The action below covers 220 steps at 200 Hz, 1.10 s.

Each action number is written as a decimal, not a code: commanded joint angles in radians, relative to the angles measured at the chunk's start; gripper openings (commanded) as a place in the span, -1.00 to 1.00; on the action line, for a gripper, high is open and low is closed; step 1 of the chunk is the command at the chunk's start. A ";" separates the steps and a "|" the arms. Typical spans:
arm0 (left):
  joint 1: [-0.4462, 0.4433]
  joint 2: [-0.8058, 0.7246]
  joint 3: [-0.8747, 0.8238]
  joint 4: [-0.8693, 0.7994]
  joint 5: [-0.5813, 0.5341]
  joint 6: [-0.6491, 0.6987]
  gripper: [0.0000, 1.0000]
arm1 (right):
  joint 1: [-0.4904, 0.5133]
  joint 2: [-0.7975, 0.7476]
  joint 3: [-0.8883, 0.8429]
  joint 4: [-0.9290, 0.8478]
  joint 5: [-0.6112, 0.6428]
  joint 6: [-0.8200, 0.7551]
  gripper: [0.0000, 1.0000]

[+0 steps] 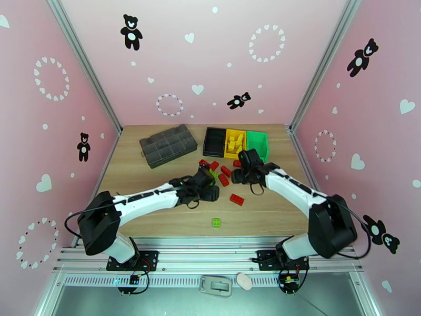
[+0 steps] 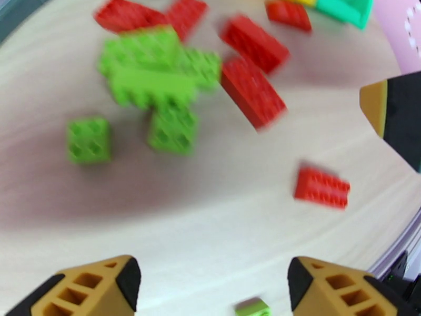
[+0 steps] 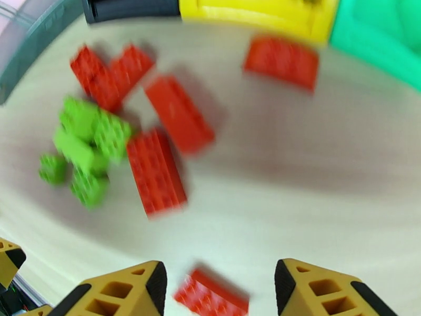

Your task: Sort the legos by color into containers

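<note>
Loose legos lie mid-table: red bricks (image 1: pixel 224 175) and a cluster of green ones (image 1: pixel 237 199). Another green brick (image 1: pixel 216 223) sits nearer the front edge. The containers stand at the back: black (image 1: pixel 214 141), yellow (image 1: pixel 234 143) holding yellow bricks, green (image 1: pixel 258 144). My left gripper (image 1: pixel 211 184) hovers open by the pile; its wrist view shows the green cluster (image 2: pixel 152 80) and red bricks (image 2: pixel 252 90) ahead of the empty left gripper (image 2: pixel 213 283). My right gripper (image 1: pixel 235 177) is open too. In its wrist view the right gripper (image 3: pixel 216 288) is low over a red brick (image 3: pixel 210 297), with other red bricks (image 3: pixel 155 172) and the green cluster (image 3: pixel 87 140) ahead.
A dark-grey compartment organizer (image 1: pixel 168 145) lies at the back left. Both grippers work close together over the same pile; the right gripper's fingertip (image 2: pixel 389 111) shows in the left wrist view. Pink walls enclose the table on three sides.
</note>
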 commanded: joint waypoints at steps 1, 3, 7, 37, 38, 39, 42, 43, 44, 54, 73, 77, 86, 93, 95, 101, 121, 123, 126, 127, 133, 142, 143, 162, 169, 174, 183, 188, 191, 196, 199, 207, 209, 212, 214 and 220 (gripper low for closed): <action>-0.046 0.043 -0.012 -0.044 -0.027 -0.047 0.52 | 0.009 -0.100 -0.075 -0.001 0.017 0.038 0.17; -0.050 0.045 -0.012 -0.046 -0.027 -0.049 0.52 | 0.010 -0.107 -0.081 -0.002 0.017 0.040 0.17; -0.060 0.051 -0.011 -0.049 -0.027 -0.052 0.51 | 0.012 -0.118 -0.092 -0.004 0.018 0.043 0.17; -0.121 0.089 0.008 -0.095 -0.043 -0.073 0.50 | 0.024 -0.203 -0.163 -0.043 0.023 0.067 0.24; -0.121 0.092 0.008 -0.096 -0.043 -0.073 0.50 | 0.024 -0.206 -0.166 -0.044 0.023 0.067 0.24; -0.125 0.092 0.008 -0.096 -0.042 -0.075 0.50 | 0.024 -0.210 -0.168 -0.045 0.023 0.068 0.24; -0.131 0.096 0.008 -0.097 -0.041 -0.078 0.49 | 0.026 -0.219 -0.174 -0.048 0.023 0.072 0.25; -0.133 0.097 0.008 -0.097 -0.040 -0.079 0.49 | 0.027 -0.221 -0.177 -0.049 0.023 0.073 0.25; -0.133 0.098 0.009 -0.097 -0.040 -0.079 0.49 | 0.027 -0.225 -0.179 -0.051 0.023 0.074 0.25; -0.153 0.109 0.010 -0.098 -0.037 -0.090 0.48 | 0.035 -0.257 -0.197 -0.062 0.023 0.085 0.28; -0.182 0.126 0.003 -0.096 -0.028 -0.112 0.46 | 0.056 -0.317 -0.225 -0.086 0.030 0.106 0.31; -0.187 0.128 0.000 -0.093 -0.026 -0.117 0.46 | 0.061 -0.329 -0.232 -0.092 0.033 0.111 0.31; -0.194 0.133 -0.008 -0.081 -0.014 -0.125 0.45 | 0.071 -0.352 -0.246 -0.100 0.036 0.120 0.32; -0.200 0.137 -0.014 -0.068 -0.004 -0.131 0.44 | 0.079 -0.369 -0.257 -0.104 0.037 0.128 0.33; -0.202 0.137 -0.015 -0.064 -0.001 -0.133 0.44 | 0.079 -0.373 -0.260 -0.104 0.037 0.129 0.33; -0.207 0.142 -0.017 -0.054 0.007 -0.138 0.42 | 0.085 -0.384 -0.269 -0.108 0.038 0.134 0.33; -0.223 0.159 -0.010 -0.044 0.020 -0.148 0.38 | 0.091 -0.405 -0.290 -0.119 0.039 0.144 0.33; -0.225 0.161 -0.009 -0.044 0.020 -0.147 0.38 | 0.091 -0.407 -0.291 -0.119 0.038 0.146 0.33; -0.228 0.163 -0.008 -0.044 0.019 -0.150 0.38 | 0.091 -0.410 -0.292 -0.120 0.038 0.145 0.33; -0.229 0.164 -0.008 -0.044 0.020 -0.151 0.37 | 0.091 -0.411 -0.294 -0.120 0.038 0.146 0.33; -0.232 0.168 -0.005 -0.044 0.019 -0.153 0.36 | 0.093 -0.417 -0.298 -0.120 0.038 0.147 0.33; -0.238 0.175 -0.002 -0.048 0.020 -0.155 0.33 | 0.092 -0.426 -0.304 -0.121 0.038 0.149 0.33; -0.239 0.175 -0.001 -0.049 0.019 -0.156 0.33 | 0.092 -0.427 -0.305 -0.121 0.038 0.150 0.33; -0.243 0.186 -0.002 -0.059 0.016 -0.168 0.27 | 0.092 -0.440 -0.310 -0.124 0.040 0.151 0.33; -0.245 0.187 -0.006 -0.058 0.018 -0.171 0.26 | 0.094 -0.443 -0.310 -0.126 0.040 0.151 0.32; -0.243 0.190 -0.009 -0.058 0.018 -0.174 0.24 | 0.092 -0.443 -0.310 -0.126 0.040 0.150 0.33; -0.245 0.190 -0.012 -0.057 0.019 -0.177 0.20 | 0.093 -0.444 -0.310 -0.127 0.040 0.149 0.33; -0.245 0.190 -0.012 -0.057 0.020 -0.179 0.17 | 0.093 -0.445 -0.311 -0.127 0.039 0.149 0.33; -0.246 0.189 -0.011 -0.057 0.019 -0.179 0.15 | 0.093 -0.446 -0.310 -0.127 0.038 0.149 0.33; -0.248 0.188 -0.010 -0.060 0.017 -0.178 0.12 | 0.093 -0.447 -0.311 -0.127 0.038 0.149 0.33; -0.249 0.187 -0.009 -0.061 0.016 -0.179 0.11 | 0.093 -0.447 -0.310 -0.126 0.038 0.150 0.33; -0.251 0.185 -0.005 -0.066 0.014 -0.178 0.05 | 0.093 -0.448 -0.310 -0.127 0.038 0.149 0.33; -0.252 0.186 -0.003 -0.068 0.014 -0.178 0.04 | 0.093 -0.447 -0.310 -0.126 0.038 0.149 0.32; -0.254 0.185 -0.002 -0.069 0.011 -0.179 0.01 | 0.093 -0.448 -0.309 -0.127 0.039 0.150 0.32; -0.254 0.184 0.000 -0.070 0.011 -0.178 -0.01 | 0.093 -0.448 -0.309 -0.126 0.039 0.149 0.32; -0.256 0.182 0.003 -0.075 0.008 -0.178 -0.08 | 0.093 -0.450 -0.310 -0.126 0.040 0.150 0.32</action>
